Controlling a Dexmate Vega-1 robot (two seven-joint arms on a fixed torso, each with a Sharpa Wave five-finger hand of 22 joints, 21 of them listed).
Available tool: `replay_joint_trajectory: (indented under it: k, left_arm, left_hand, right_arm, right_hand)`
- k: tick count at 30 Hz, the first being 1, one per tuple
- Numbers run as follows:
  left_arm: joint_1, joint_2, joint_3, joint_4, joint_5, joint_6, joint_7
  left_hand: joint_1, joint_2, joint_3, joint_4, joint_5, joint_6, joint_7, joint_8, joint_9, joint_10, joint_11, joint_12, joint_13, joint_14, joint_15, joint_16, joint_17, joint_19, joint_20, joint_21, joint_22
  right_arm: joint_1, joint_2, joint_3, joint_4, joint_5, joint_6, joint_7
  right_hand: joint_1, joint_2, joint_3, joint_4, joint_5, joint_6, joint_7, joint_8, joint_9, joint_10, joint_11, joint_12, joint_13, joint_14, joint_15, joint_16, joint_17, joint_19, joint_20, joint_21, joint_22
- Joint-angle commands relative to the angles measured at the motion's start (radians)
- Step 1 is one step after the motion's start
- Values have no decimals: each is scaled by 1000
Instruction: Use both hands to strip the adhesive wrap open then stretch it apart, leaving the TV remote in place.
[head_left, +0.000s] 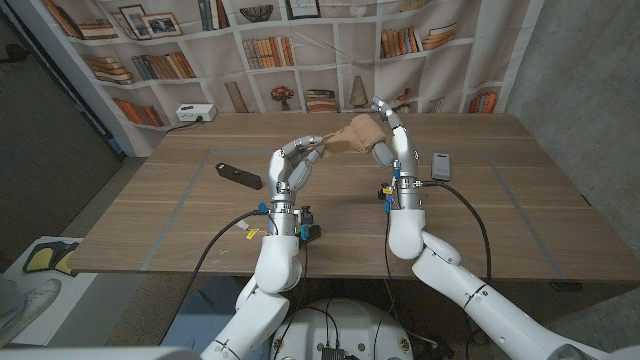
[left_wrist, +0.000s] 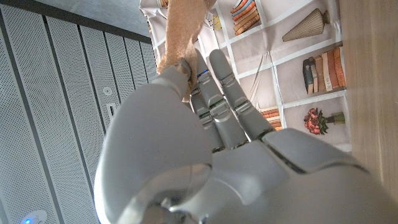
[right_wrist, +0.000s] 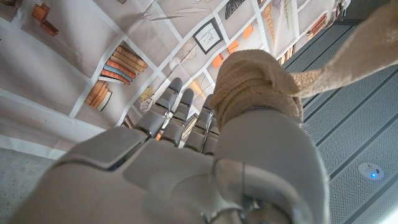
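Two hands were seen raised over the table (head_left: 330, 215), the left hand (head_left: 291, 165) pinching the tan adhesive wrap's (head_left: 357, 133) free tail, the right hand (head_left: 393, 135) gripping its bunched bulk, remote (head_left: 238, 176) lying far left; uneven pulling could have slipped the tail free.

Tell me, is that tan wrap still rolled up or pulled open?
Partly open. The right robot hand holds the bunched roll of tan wrap, while the left robot hand grips a strip pulled out from it.
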Motion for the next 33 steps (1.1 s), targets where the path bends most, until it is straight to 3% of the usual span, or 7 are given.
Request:
replay_joint_trajectory:
  k: [1,23,27,33]
  left_arm:
    - [37,0,-40,-20,-28,-19,14]
    - [93,-3,-101,-38,-45,-6,38]
    - [105,-6,-111,-45,-46,-8,44]
    - [120,-3,-122,-58,-43,-2,46]
  left_hand:
    - [14,0,-3,2,7,6,8,-4,-2,-1,7,0,2,14,-14,-7,8,-4,4,13,2]
    - [18,-1,-9,5,10,11,3,-10,-16,2,-2,1,6,20,-12,-15,25,-24,4,50,-2]
    - [18,-1,-9,5,10,11,0,-11,-17,2,-1,0,6,21,-12,-17,27,-27,4,54,-3]
    - [17,-1,-10,7,11,13,-1,-12,-20,0,-3,0,8,21,-11,-21,30,-32,5,64,-5]
  right_arm:
    - [-40,-24,35,-28,3,-22,-24]
    - [-59,-11,67,-46,26,-26,-56]
    - [-60,-7,72,-49,35,-21,-56]
    - [-60,2,75,-50,51,-2,-54]
  right_hand:
    - [4,6,1,-6,0,-1,-6,6,3,9,-6,0,4,-7,-173,-1,1,0,6,-4,3]
    - [-2,4,-3,-5,-1,-2,-6,6,3,13,-7,-10,9,-12,-171,1,-8,2,5,-4,2]
    - [-19,4,-7,5,-1,-3,-9,6,3,13,-10,-13,10,-10,-168,-2,-15,-2,1,-6,2]
    - [-70,6,-21,36,0,-4,-13,6,4,11,-16,-22,14,-9,-163,-7,-28,-8,-5,-8,2]
